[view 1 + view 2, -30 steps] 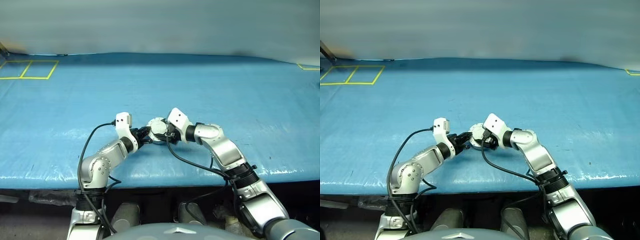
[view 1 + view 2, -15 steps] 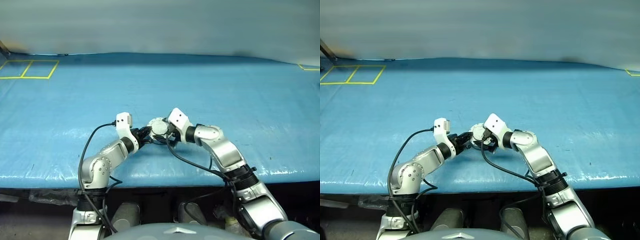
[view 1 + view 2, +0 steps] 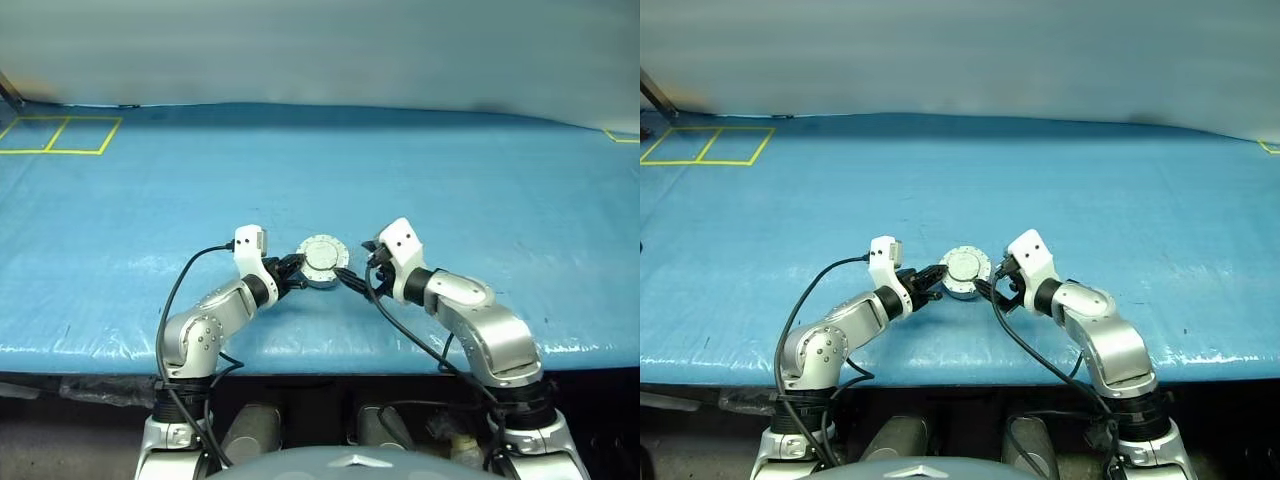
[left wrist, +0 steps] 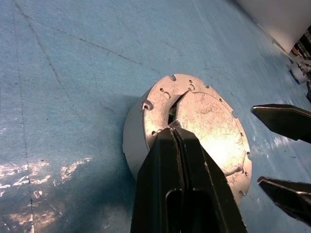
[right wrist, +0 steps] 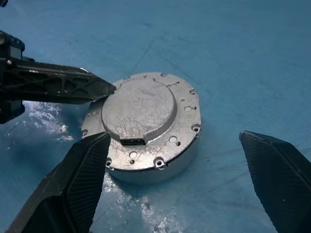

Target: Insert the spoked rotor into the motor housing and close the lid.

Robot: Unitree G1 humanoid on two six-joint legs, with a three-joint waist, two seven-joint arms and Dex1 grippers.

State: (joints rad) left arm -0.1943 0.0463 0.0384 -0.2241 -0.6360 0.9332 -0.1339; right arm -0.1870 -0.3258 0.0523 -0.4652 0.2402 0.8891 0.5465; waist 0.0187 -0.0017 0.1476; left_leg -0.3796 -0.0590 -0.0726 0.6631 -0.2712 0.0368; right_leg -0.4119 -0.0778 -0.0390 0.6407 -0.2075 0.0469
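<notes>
The motor housing [image 5: 160, 164] sits on the blue table with the grey lid [image 5: 140, 108] lying flat and closed on top of it. The spoked rotor is hidden. My left gripper [image 3: 294, 268] is shut, its tips [image 4: 175, 132] resting on the lid's edge at a small notch, with nothing between them. To the right of the housing, my right gripper [image 3: 353, 281] stands open and apart from it. One of its black fingers [image 5: 73, 189] is on each side of the housing in the right wrist view, and neither touches it.
The blue table cover [image 3: 450, 190] stretches wide all around the housing. Yellow taped squares [image 3: 60, 136] mark the far left corner, and a yellow tape corner [image 3: 622, 136] marks the far right. The table's front edge [image 3: 330, 352] runs just below my arms.
My right gripper has drawn back to the right, off the housing, and opened wider. The lid's flat top now shows fully. The left gripper has stayed shut at the lid's edge.
</notes>
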